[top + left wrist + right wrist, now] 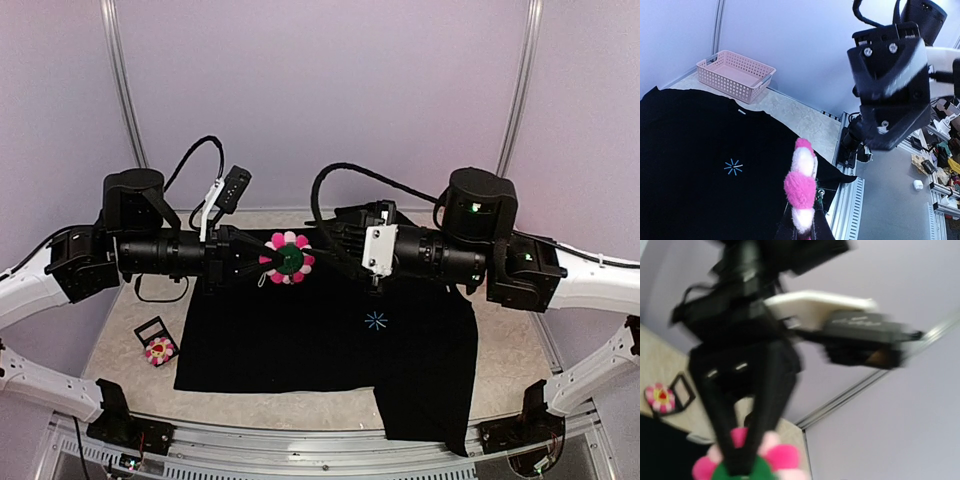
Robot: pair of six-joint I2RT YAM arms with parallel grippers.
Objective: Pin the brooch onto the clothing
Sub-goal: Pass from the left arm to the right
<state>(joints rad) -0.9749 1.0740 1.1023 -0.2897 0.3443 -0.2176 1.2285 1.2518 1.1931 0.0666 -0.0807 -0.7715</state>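
The brooch hangs above the clothing, a black T-shirt spread flat on the table. Its dark green back faces up, ringed by pink and white petals. My left gripper is shut on its left edge. In the left wrist view the brooch is edge-on between my left fingers. The shirt's blue starburst lies to its right in the top view. My right gripper hovers just right of the brooch; its jaws are part open. The blurred right wrist view shows the brooch in the left gripper's fingers.
A second flower brooch lies on a black card near the shirt's left edge. A pink slotted basket stands beyond the shirt's collar. The table's metal rail runs along the shirt's edge. The right arm's wrist looms close above.
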